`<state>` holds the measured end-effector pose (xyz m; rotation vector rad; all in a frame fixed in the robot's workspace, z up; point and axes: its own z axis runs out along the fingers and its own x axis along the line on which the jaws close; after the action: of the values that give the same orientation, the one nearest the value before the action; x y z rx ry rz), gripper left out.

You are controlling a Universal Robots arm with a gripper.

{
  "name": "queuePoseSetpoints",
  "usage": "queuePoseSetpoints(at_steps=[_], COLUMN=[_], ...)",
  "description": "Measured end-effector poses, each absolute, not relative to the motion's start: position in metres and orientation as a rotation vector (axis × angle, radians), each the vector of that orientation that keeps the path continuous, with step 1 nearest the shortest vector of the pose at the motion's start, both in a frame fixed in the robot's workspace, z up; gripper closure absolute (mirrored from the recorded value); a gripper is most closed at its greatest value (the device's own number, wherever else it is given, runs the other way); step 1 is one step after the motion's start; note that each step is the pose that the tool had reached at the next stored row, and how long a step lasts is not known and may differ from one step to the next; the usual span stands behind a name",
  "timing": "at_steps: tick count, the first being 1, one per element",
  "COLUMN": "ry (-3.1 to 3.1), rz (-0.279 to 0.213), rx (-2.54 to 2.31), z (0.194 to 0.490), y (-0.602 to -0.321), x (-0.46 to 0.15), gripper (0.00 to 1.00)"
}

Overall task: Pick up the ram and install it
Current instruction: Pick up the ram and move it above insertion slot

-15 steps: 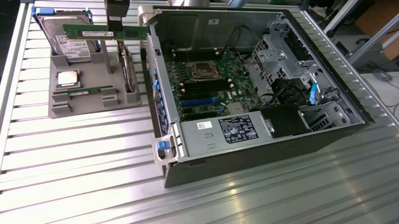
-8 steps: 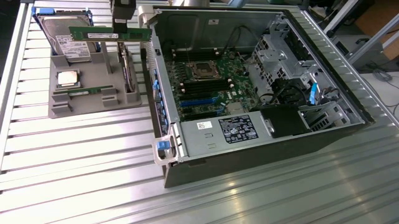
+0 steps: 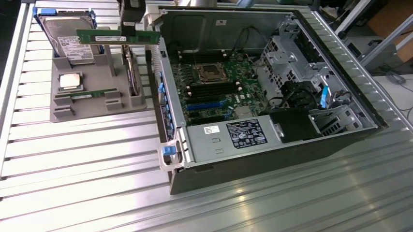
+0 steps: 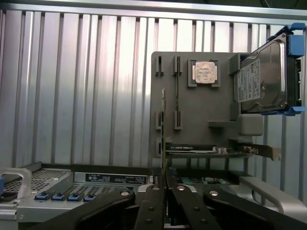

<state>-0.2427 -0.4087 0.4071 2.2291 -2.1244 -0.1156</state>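
Ram (image 3: 106, 36) | pinched by gripper (image 3: 133, 34), held above grey tray (image 3: 90, 110) | gripper's upper part cut off from view

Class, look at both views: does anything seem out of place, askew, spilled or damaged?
Nothing looks damaged or spilled. The one thing off its seat is the ram, held in the air above the grey holder by the gripper, its jaws shut on it.
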Motion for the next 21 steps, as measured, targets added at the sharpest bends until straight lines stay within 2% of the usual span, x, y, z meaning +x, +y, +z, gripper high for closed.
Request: queuePoseSetpoints(at_steps=[21], ry=[-2.122], rz=[-0.121], rx=[2.226], z=[0.396], y=[-0.409], x=[-0.216], gripper=[0.88])
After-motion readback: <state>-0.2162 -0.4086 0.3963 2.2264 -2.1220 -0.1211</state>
